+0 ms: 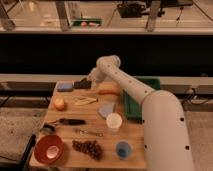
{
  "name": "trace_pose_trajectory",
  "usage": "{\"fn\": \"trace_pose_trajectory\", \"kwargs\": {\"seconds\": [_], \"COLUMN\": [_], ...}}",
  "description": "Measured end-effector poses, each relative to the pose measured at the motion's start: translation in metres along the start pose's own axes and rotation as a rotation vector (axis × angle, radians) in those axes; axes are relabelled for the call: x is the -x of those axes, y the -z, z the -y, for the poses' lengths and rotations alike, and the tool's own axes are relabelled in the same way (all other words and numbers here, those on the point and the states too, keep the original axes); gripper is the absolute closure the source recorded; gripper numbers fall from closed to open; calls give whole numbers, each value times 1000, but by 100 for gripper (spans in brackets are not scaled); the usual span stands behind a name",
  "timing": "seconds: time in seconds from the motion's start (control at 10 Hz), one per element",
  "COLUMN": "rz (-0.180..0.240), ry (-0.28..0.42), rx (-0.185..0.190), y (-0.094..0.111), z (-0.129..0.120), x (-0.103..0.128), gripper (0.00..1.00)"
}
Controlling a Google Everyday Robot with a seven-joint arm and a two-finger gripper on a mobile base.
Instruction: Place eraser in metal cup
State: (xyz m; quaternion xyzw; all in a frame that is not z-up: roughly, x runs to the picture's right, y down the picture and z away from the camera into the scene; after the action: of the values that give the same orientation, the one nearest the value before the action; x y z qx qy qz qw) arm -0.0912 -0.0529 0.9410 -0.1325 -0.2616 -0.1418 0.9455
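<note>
The eraser shows as a small dark shape at the back of the wooden table (135,150), just right of the blue-grey pad (64,86). My gripper (89,80) hangs from the white arm, which reaches in from the right. It sits right at the eraser's upper right side, close over it. The eraser is at the gripper, in front of the metal cup.
A green tray (142,100) lies at the right edge. An orange-brown item (110,89), a banana (85,100), a round fruit (59,103), a grey cloth (106,109), a white cup (114,121), a blue cup (122,149), grapes (87,147), a red bowl (48,149) and a black-handled tool (70,121) stand on the table.
</note>
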Motion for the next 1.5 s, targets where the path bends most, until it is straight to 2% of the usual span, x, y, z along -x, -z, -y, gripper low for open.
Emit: {"fn": "trace_pose_trajectory", "kwargs": {"seconds": [0.3,0.8,1.5], "rz": [-10,-18,-57], "ry": [1,16,21], "rx": [-3,-20,-48], "y": [-5,-17,-9], "z": [10,22,32], "x": [-12,-18,-37], "gripper": [100,100,100]}}
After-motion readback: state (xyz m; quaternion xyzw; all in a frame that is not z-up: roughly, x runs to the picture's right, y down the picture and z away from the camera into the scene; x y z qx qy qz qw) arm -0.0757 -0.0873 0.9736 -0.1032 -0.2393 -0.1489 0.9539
